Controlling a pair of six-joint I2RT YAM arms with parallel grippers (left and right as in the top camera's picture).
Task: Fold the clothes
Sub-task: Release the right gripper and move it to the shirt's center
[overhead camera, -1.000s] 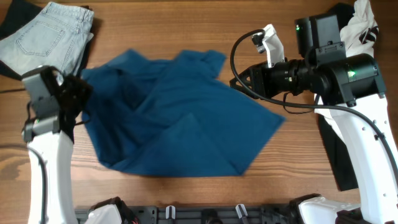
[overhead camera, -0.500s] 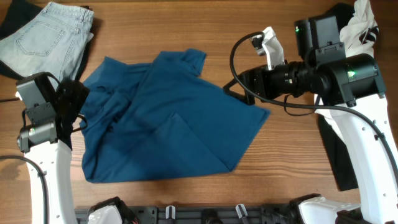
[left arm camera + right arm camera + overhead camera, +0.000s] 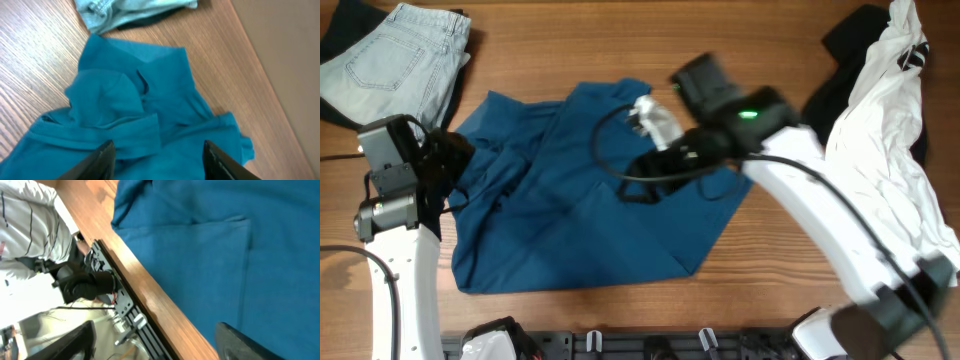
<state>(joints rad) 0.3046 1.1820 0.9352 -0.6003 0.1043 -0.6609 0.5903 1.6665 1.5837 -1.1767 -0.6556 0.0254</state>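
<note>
Here the blue shirt [image 3: 570,210] is spread, rumpled, on the table [image 3: 770,260]. The left gripper [image 3: 157,150] is parted above its left edge. The right gripper [image 3: 155,327] is spread wide over its middle, empty.

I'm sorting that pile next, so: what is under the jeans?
A dark cloth lies under the jeans and shows past their edges. How far it runs beneath them, and whether anything else is there, cannot be seen because the denim covers it.

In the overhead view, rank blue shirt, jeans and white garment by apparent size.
Largest: blue shirt.
Then: white garment.
Smallest: jeans, though both of these run off the frame, so that order is unsure.
</note>
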